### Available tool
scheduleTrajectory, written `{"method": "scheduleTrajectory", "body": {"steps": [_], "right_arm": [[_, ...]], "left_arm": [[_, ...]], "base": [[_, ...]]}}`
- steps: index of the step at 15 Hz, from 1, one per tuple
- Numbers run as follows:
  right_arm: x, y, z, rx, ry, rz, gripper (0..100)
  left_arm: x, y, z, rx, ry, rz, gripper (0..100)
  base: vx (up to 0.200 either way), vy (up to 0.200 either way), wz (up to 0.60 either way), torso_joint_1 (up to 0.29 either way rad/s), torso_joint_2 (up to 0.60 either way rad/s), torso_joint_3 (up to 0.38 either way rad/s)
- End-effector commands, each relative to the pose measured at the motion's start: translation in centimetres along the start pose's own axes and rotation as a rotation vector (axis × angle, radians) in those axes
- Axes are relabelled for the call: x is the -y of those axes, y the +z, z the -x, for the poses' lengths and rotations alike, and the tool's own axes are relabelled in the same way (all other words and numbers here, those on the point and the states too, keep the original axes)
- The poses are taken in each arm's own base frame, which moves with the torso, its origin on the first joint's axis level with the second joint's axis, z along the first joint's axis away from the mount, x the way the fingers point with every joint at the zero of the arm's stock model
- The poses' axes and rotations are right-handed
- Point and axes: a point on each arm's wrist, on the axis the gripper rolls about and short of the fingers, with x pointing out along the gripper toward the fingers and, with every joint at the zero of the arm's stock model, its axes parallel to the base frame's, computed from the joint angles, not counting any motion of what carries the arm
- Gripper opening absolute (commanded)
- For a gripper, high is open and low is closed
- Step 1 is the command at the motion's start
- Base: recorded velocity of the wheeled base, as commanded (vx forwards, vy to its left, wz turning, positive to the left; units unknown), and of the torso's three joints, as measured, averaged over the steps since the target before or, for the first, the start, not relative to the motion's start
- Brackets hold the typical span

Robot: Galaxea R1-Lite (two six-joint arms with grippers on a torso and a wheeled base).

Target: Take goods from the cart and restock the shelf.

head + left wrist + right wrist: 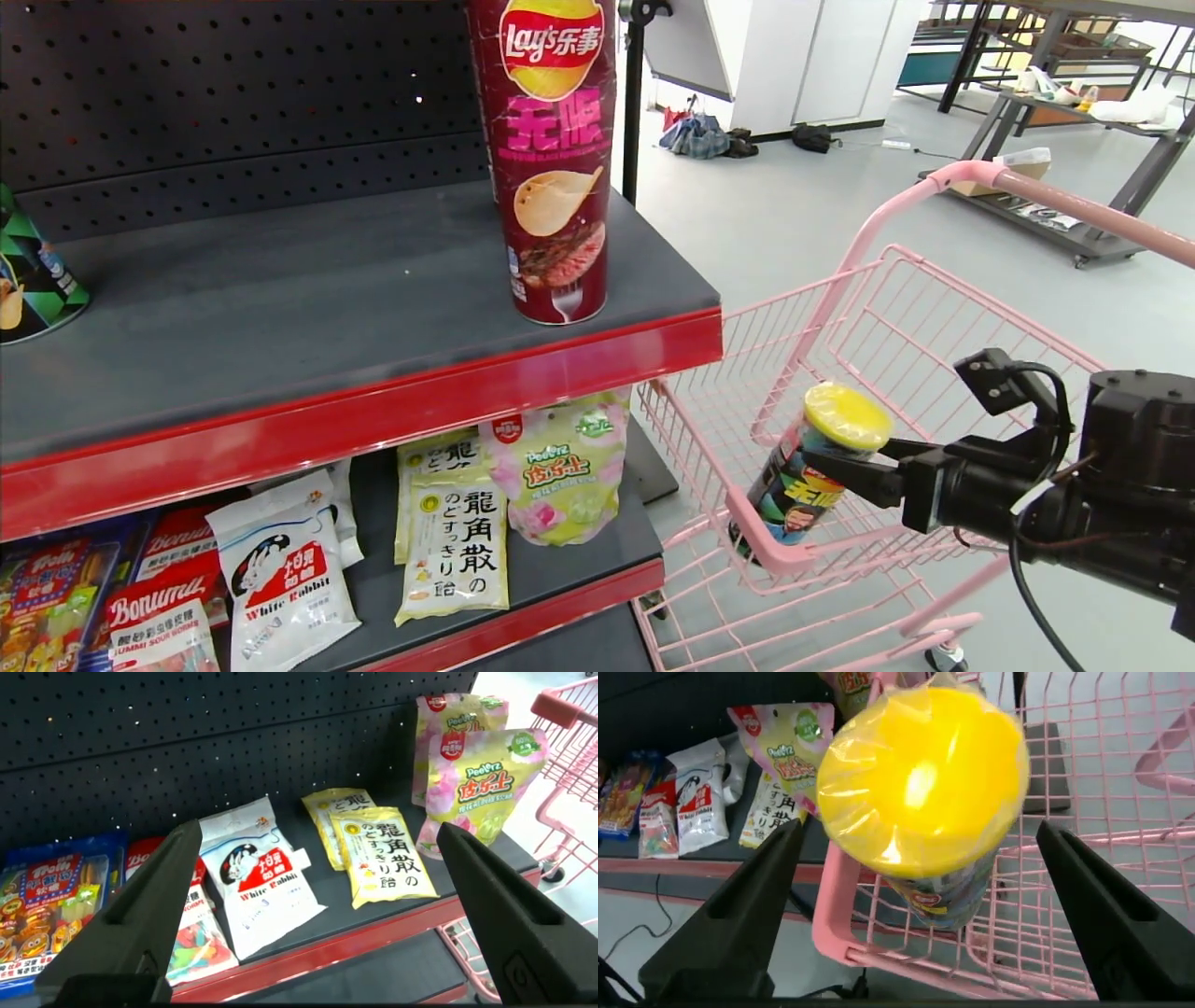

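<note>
I was restocking the shelf, and the thing I wanted next was the chips can with the yellow lid. It sat in the lower right of the head view, inside the pink cart. It was tilted, with its bottom hidden behind the cart's front rim and its lid pointing up toward my right arm. I think that lean made the top easy to reach from that side. My right gripper was right at the can, just under the lid. The arm came in from the right edge of the frame, stretched out almost flat. The gripper had not clamped the can and only sat around it. In the upper middle of the head view a red chips can stood upright near the front edge of the upper shelf. I guess it stood there so shoppers could see it, and I judged the yellow-lidded can should go beside it. A green and black can peeked in at the left edge on the same shelf. My left gripper was let go, spread wide with nothing in it. It faced the lower shelf, where candy bags lay flat. I think it waited there to keep out of the right arm's way.
</note>
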Motion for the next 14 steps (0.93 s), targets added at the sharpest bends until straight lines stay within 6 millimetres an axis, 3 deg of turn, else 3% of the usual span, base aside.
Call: {"method": "scheduleTrajectory", "body": {"steps": [1, 9, 10, 14], "right_arm": [[0.5, -0.8, -1.6, -0.043, 0.002, -0.011, 100], [1.0, -1.9, -3.7, -0.050, 0.016, -0.010, 100], [1.0, -1.9, -3.8, -0.050, 0.016, -0.013, 0], [1.1, -1.5, -4.1, -0.036, 0.019, -0.020, 0]], "left_arm": [[0.0, 0.0, 0.0, -0.001, 0.000, 0.000, 100], [0.0, 0.0, 0.0, -0.001, 0.000, 0.000, 100], [0.0, 0.0, 0.0, -0.001, 0.001, 0.000, 100], [0.0, 0.0, 0.0, -0.001, 0.001, 0.000, 100]], "base": [[0.000, 0.000, 0.00, 0.000, 0.00, 0.000], [0.000, 0.000, 0.00, 0.000, 0.00, 0.000], [0.000, 0.000, 0.00, 0.000, 0.00, 0.000], [0.000, 0.000, 0.00, 0.000, 0.00, 0.000]]}}
